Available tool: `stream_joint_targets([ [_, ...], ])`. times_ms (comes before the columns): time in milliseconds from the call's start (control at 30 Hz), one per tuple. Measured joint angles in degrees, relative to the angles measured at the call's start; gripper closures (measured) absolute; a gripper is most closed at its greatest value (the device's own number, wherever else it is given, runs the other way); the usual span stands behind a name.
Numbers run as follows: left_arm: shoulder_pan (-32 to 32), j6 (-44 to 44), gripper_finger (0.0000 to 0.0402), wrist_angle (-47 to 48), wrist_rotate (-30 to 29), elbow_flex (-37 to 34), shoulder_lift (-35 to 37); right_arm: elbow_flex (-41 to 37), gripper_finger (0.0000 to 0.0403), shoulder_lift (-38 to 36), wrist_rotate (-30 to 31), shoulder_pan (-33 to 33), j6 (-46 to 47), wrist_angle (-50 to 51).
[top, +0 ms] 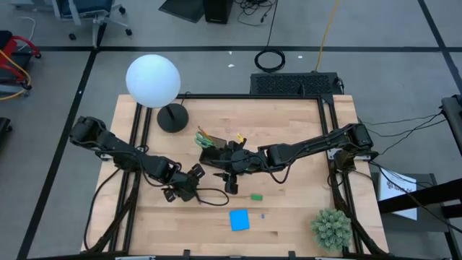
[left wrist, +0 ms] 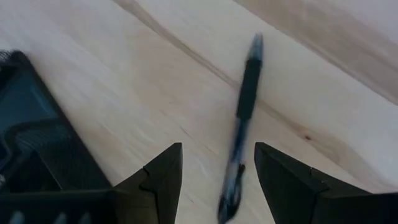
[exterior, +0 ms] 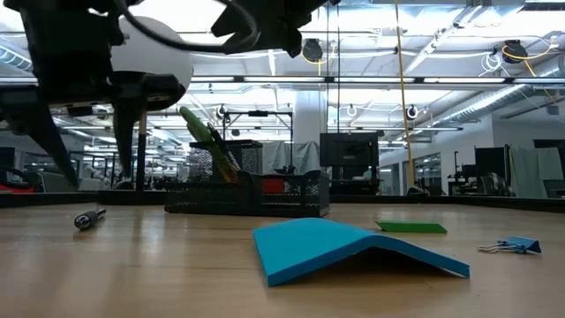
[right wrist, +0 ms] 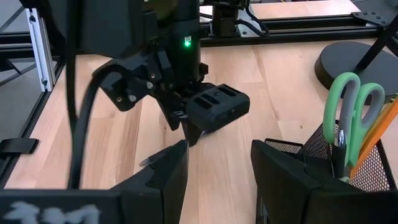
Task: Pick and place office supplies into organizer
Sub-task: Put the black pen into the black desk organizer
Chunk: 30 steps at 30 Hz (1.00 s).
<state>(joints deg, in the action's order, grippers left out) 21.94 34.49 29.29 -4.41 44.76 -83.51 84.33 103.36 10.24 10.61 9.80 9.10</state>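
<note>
One pen (left wrist: 244, 118) lies between the released left pincer (left wrist: 217, 180) fingers; descend straight, clench mid-barrel. Right pincer (right wrist: 217, 168) waits released beside organizer (right wrist: 348, 168).

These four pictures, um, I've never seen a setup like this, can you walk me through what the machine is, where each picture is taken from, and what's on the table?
It is a robot with two dark arms at a wooden table, each ending in a two-finger gripper. One picture looks straight down, one looks level across the table top, and two come from cameras on the arms' wrists.

The left gripper is open and hovers over a dark pen lying on the wood, holding nothing. The right gripper is also open and empty, beside the black mesh organizer.

The organizer already holds green-handled scissors and pencils. On the table lie a blue sticky-note pad, a small flat green eraser and a small blue binder clip. A white globe lamp and a potted plant stand at the table's edges.
</note>
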Motion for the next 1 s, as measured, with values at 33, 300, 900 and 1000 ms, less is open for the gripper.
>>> stream_joint_targets([
  [33, -0.13, 0.35, 0.0206, -0.12, 0.31, 0.36, -0.25, 0.00, 0.0238, 0.00, 0.00, 0.00, -0.01, 0.06],
  [300, -1.32, 1.27, 0.0206, -0.41, 2.99, 1.22, -0.65, 0.00, 0.0238, 0.00, 0.00, -0.02, 0.00, 0.15],
  [900, -1.41, 1.00, 0.0206, -2.50, 5.93, 1.20, -5.66, 0.00, 0.0238, 0.00, 0.00, -0.02, -0.02, 0.15],
  [1000, -1.41, 1.18, 0.0206, -4.23, 6.01, 1.15, -9.00, 0.00, 0.0238, 0.00, 0.00, -0.02, -0.02, 0.17],
])
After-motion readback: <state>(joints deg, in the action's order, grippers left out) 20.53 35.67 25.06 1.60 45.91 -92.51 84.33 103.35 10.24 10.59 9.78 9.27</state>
